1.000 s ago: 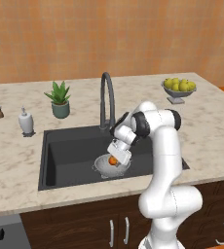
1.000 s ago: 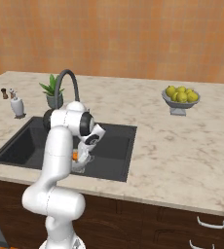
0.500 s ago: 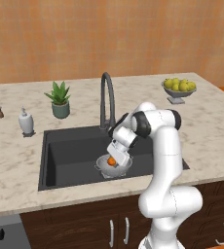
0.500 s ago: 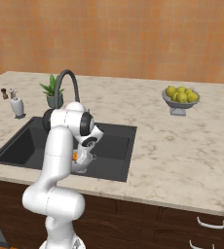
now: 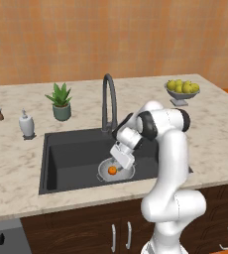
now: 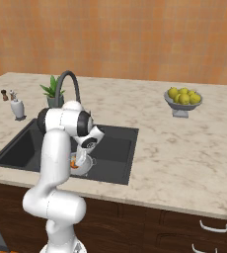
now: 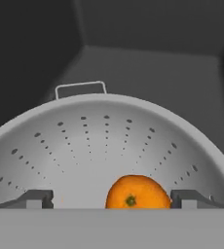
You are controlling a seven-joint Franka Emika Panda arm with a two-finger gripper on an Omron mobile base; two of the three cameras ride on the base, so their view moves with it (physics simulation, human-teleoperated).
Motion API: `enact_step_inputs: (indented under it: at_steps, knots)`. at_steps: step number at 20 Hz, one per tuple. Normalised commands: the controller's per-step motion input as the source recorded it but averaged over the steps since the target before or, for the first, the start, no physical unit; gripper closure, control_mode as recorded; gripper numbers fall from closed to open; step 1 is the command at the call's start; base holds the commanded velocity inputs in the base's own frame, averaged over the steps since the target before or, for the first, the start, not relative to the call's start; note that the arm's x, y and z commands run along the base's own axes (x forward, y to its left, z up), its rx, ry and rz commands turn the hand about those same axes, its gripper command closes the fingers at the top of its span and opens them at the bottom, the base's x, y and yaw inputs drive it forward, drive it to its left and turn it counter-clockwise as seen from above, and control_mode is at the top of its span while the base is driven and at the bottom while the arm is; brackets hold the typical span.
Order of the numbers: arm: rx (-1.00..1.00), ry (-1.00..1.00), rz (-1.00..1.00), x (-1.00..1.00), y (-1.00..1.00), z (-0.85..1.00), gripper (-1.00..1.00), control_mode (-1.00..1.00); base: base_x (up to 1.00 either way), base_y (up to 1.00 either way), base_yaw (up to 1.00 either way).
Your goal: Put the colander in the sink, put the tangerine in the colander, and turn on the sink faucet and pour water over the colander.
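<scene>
- Since a second ago the gripper [image 5: 117,166] has lifted a little above the colander [image 5: 104,173]; the tangerine [image 5: 112,170] has been let go into the bowl.
- On the counter [image 5: 17,158], at the sink's left edge, stands a soap dispenser [image 5: 27,124], with a plant [image 5: 61,101] near the back left corner.
- The sink [image 5: 71,159] is a dark rectangular basin; the faucet [image 5: 108,101] rises from its back edge, spout arching forward.
- The colander sits upright on the sink floor near the middle of the front edge, silvery, with rows of holes [image 7: 92,141] and a wire handle [image 7: 81,89] on its far rim.
- The tangerine lies in the colander's bottom, bright orange, its stem end facing the hand camera.
- The fingers [image 7: 36,199] stand wide apart, the fruit nearer one tip, neither touching it.
- A fruit bowl [image 5: 182,93] sits by the counter's back right corner.
</scene>
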Motion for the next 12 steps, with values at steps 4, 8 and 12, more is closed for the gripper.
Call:
enact_step_inputs:
  at_steps: [4,8,12]
  knots:
    - [0.00,0.00,-0.02,-0.29,-0.20,0.45,-1.00,-1.00,0.00,0.00,0.00]
    - [0.00,-0.03,-0.13,-0.19,-0.39,0.65,-1.00,-1.00,0.00,0.00,0.00]
    - [0.04,0.00,-0.15,-0.36,-0.29,0.71,-1.00,-1.00,0.00,0.00,0.00]
